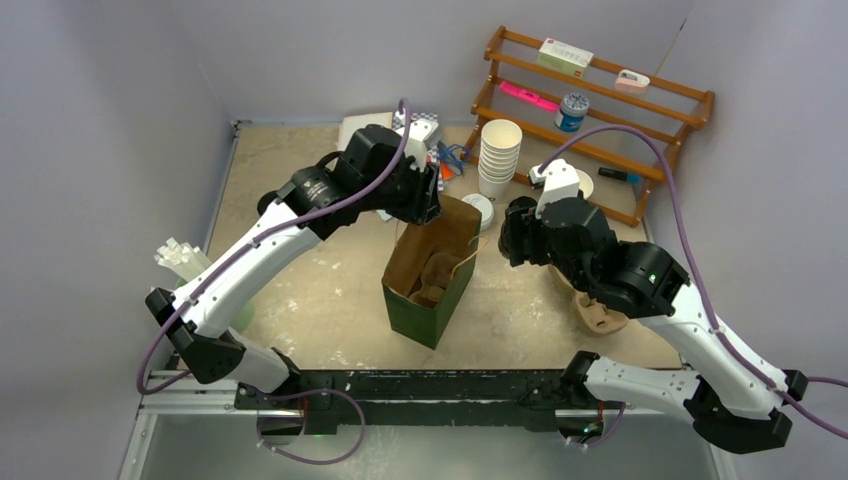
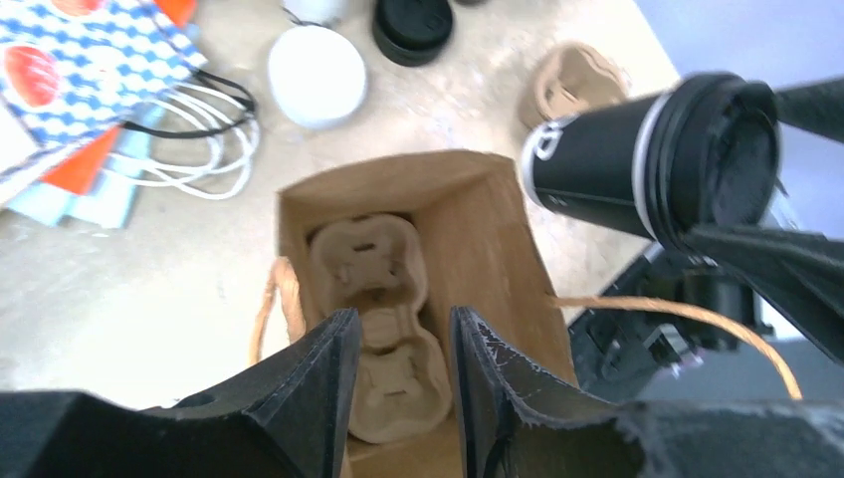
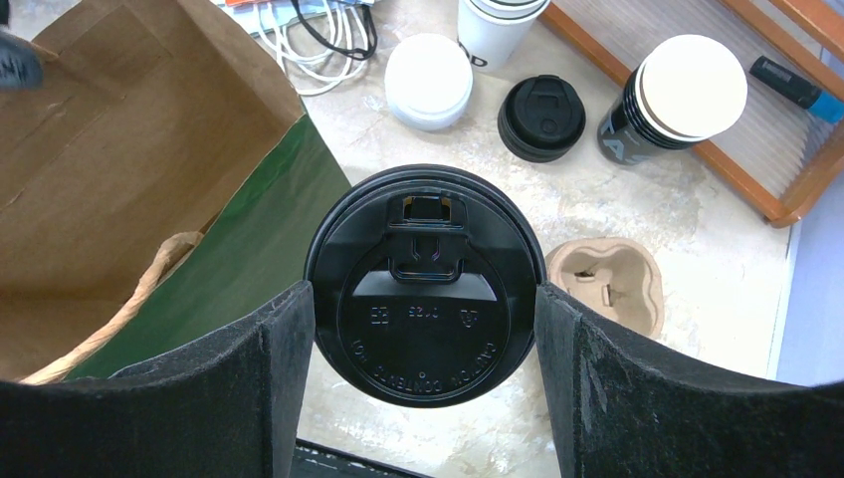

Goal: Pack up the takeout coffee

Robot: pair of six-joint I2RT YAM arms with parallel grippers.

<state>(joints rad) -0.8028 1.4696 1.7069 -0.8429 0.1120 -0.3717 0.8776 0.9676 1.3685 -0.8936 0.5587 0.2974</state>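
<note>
While the right hand (image 3: 426,299) is gripping the takeout coffee (image 2: 597,169) beside the paper bag (image 1: 420,315), the move is likely calling for an upright, slow descent into the cup carrier (image 2: 368,269); the left hand (image 2: 403,319) is hovering over the bag's mouth, jaws parted, empty.

Left arm (image 1: 250,250) and right arm (image 1: 700,345) are wearing white shells over black joints; purple cables (image 1: 612,128) are looping along both arms.
</note>
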